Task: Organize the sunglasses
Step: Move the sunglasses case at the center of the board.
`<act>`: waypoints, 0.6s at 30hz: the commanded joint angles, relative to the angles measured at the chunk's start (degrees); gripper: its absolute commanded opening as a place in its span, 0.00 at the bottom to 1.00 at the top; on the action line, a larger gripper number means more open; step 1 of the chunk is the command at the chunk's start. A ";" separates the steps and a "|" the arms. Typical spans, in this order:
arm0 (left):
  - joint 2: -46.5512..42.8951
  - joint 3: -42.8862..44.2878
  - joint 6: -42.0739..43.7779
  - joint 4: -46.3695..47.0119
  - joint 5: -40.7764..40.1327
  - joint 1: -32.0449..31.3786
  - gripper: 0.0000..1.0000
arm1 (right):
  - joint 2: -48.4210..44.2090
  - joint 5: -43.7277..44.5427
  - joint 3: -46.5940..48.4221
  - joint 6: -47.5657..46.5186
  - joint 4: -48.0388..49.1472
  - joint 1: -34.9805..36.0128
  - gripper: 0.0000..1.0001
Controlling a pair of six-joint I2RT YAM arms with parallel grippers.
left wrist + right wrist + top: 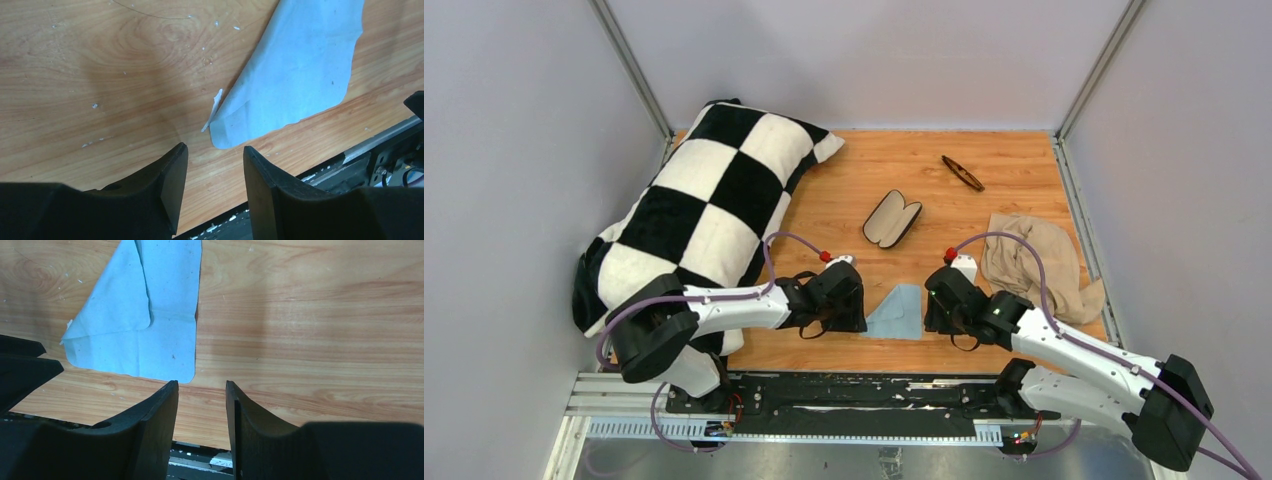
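the sunglasses (962, 172) lie folded on the bench (1014, 160) close to its far edge, right of centre and well apart from both arms. their long axis runs on a diagonal, from far-left to near-right.

the right end effector (201, 387) hangs low near the bench's near edge, jaws parted and holding nothing, with the blue cloth (145, 335) just to its left. the left end effector (215, 152) is also parted and empty, at the cloth's other side.

judged from the top view, the sunglasses sit almost straight ahead of the right end effector, toward the far edge and a touch to the right. from the left one they lie further off, diagonally across the bench. so the right arm looks the nearer and the better placed.

to close across the thin frame, its jaws would likely need turning square to that diagonal.

the open case (892, 218) rests near the middle of the bench, lining up. it is nearer and to the left of the sunglasses, not touching them.
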 commanded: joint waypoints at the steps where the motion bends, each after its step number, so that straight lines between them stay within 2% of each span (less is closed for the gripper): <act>1: 0.60 -1.70 -4.42 3.77 -2.05 -0.16 0.48 | -0.82 0.72 -0.59 0.97 0.16 -0.83 0.45; 10: 3.25 -2.37 -7.35 5.41 -1.51 -2.13 0.42 | -0.42 0.37 -2.13 2.41 -0.14 -0.84 0.47; 18: 4.66 -2.48 -8.00 5.77 -2.06 -2.23 0.28 | 1.05 -3.12 -4.07 4.21 2.36 -0.83 0.48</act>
